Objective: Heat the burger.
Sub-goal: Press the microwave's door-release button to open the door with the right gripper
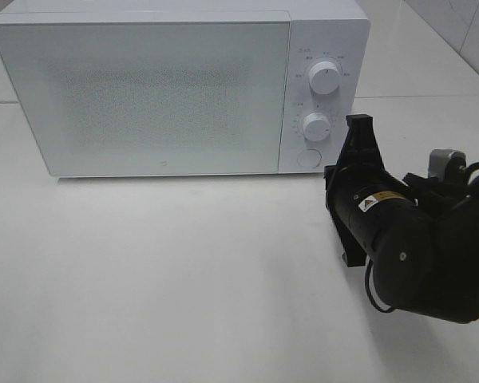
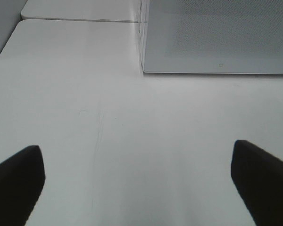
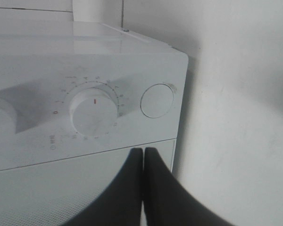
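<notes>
Okay, so nearest to us the left gripper (image 2: 137,146) hangs over bare counter (image 2: 61,94) with its fingers spread wide, holding nothing. Toward the counter's right edge, the right gripper (image 3: 143,151) has its fingers pressed together and empty. The tips point at the microwave (image 1: 160,96) control panel, close to the lower knob (image 3: 94,112) and the round button (image 3: 156,100), touching neither as far as we can tell. The microwave sits along the far edge with its door (image 1: 144,100) closed. We can't see the burger anywhere; our guess is it's behind that frosted door. So we reckon we're at the set-the-heat step. Next we need either a straight poke on the button, or fingers opened to grab the knob. Careful though, that button might pop the door.
</notes>
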